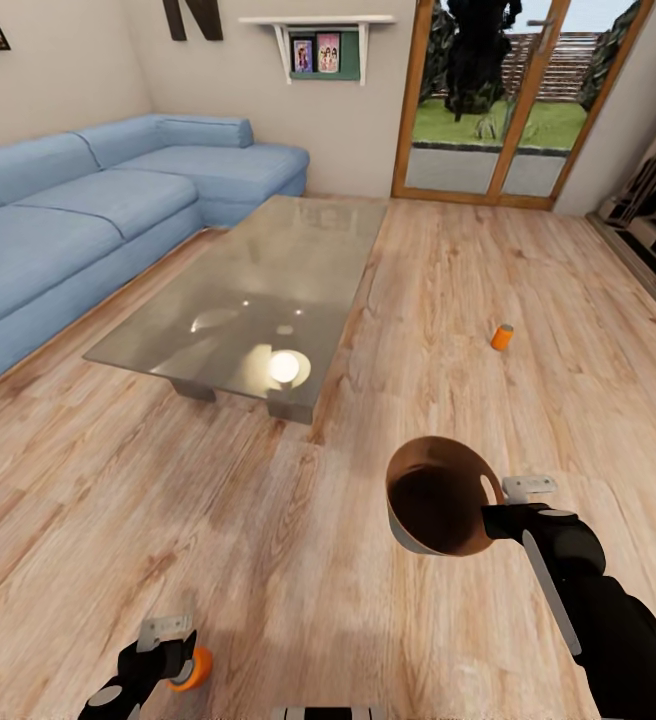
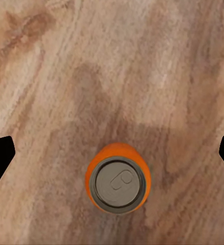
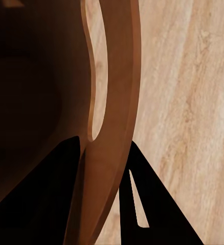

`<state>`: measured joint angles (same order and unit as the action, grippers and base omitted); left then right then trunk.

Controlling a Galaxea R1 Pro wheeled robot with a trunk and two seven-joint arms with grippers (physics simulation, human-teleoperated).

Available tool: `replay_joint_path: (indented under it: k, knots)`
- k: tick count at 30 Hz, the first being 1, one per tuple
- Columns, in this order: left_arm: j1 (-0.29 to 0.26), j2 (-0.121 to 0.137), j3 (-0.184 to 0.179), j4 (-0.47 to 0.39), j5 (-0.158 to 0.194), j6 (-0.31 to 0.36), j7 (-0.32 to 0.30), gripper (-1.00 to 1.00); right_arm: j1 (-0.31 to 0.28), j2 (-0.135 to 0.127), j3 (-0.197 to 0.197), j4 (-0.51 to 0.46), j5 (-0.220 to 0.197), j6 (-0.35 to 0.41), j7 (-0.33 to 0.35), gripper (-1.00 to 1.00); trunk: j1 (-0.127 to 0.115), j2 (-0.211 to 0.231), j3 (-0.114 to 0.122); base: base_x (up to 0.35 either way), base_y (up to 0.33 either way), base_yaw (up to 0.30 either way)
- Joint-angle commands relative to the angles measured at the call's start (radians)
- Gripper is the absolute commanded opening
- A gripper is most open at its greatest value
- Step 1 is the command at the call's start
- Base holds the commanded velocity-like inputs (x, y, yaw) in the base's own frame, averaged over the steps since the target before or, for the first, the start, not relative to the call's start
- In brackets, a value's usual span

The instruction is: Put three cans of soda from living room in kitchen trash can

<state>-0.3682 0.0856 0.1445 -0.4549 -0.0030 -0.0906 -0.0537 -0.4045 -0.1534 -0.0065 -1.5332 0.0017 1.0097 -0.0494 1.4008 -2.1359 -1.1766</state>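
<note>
We hold our left gripper point(image 1: 168, 640) with its jaws spread wide above an orange soda can point(image 2: 118, 177) that stands upright on the wood floor point(image 1: 448, 300), long axis vertical and silver top facing the wrist camera, with neither finger touching it. Our right gripper point(image 3: 104, 168) is clamped on the rim of the trash can point(image 1: 438, 497), which hangs tilted above the floor with its brown mouth facing up and toward the glass coffee table point(image 1: 258, 290); we see nothing inside it. A second orange can point(image 1: 502, 337) stands slightly tilted on the floor, well beyond the bin and to the right of the table's right edge.
</note>
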Motion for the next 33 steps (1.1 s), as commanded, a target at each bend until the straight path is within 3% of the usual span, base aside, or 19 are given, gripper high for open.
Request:
replay_joint_path:
  k: [1,33]
  knots:
    - [0.000,0.000,0.000,0.000,0.000,0.000,0.000,1.00,0.000,0.000,0.000,0.000,-0.006,0.000,0.000,-1.00,0.000,0.000,-0.002,0.000,0.000,0.000]
    - [0.000,-0.001,-0.005,0.025,0.000,0.000,0.000,1.00,0.000,0.000,0.000,-0.001,-0.006,0.000,0.000,-1.00,0.000,0.000,-0.052,0.000,0.000,0.000]
